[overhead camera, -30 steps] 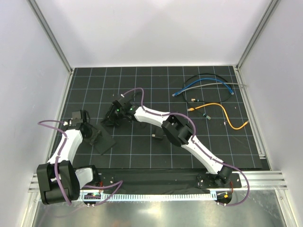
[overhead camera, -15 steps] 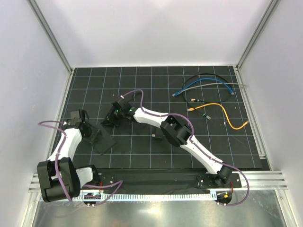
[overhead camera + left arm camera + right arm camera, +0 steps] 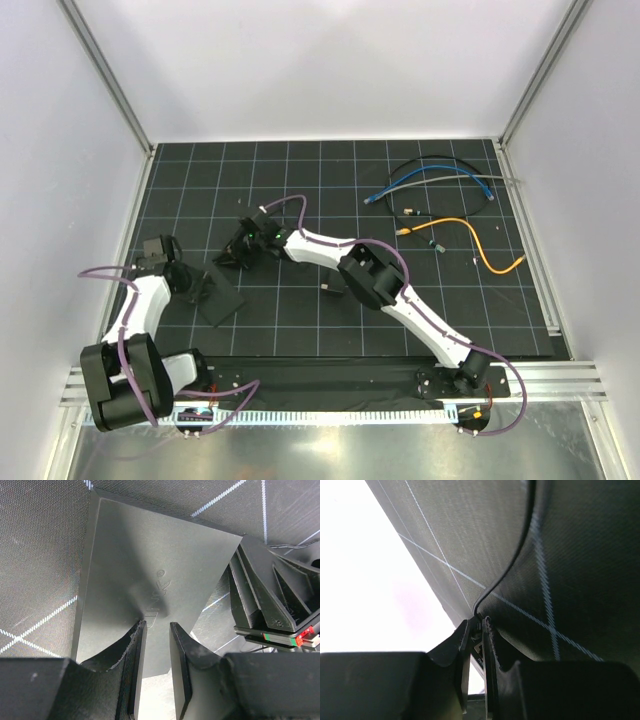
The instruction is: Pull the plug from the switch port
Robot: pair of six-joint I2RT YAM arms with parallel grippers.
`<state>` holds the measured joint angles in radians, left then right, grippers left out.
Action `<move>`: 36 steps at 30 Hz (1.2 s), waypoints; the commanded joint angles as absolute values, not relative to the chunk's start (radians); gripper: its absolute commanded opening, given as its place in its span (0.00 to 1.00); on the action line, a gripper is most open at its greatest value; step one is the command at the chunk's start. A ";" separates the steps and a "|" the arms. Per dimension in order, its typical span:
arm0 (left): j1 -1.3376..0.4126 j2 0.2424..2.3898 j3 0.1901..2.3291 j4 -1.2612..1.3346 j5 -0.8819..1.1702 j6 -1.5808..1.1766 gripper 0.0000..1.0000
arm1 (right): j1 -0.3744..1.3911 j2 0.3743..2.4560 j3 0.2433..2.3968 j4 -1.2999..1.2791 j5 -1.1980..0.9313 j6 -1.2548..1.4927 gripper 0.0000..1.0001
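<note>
The switch [image 3: 218, 293] is a flat matte-black box on the mat at the left. It fills the left wrist view [image 3: 150, 565]. My left gripper [image 3: 188, 280] has its fingertips over the switch's top face near its near edge [image 3: 157, 625]. Its jaws stand a narrow gap apart with nothing between them. My right gripper [image 3: 233, 255] is at the switch's far end. In the right wrist view it [image 3: 476, 622] is shut on the plug [image 3: 479, 629], whose thin black cable [image 3: 520, 545] runs away over the mat. A bit of the socket edge [image 3: 478, 649] shows between the fingers.
A small black block [image 3: 328, 287] lies by the right arm's elbow. Blue cables [image 3: 430, 180], a black cable loop [image 3: 455, 160] and an orange cable [image 3: 480, 245] lie at the back right. White walls and metal rails enclose the mat.
My left wrist has drawn back to the left, towards the wall. The right gripper has stayed at the switch's far end, and the switch lies where it was.
</note>
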<state>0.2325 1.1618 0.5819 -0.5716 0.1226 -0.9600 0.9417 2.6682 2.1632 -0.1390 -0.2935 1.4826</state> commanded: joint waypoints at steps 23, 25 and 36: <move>0.245 1.151 0.500 -0.649 -0.017 -0.965 0.31 | 0.911 2.571 1.828 0.123 -0.118 1.824 0.01; 0.245 1.152 0.502 -0.647 -0.020 -0.962 0.31 | 0.910 2.580 1.842 0.106 -0.124 1.807 0.01; 0.250 1.160 0.499 -0.637 -0.028 -0.963 0.31 | 0.893 2.542 1.723 0.170 -0.048 1.835 0.01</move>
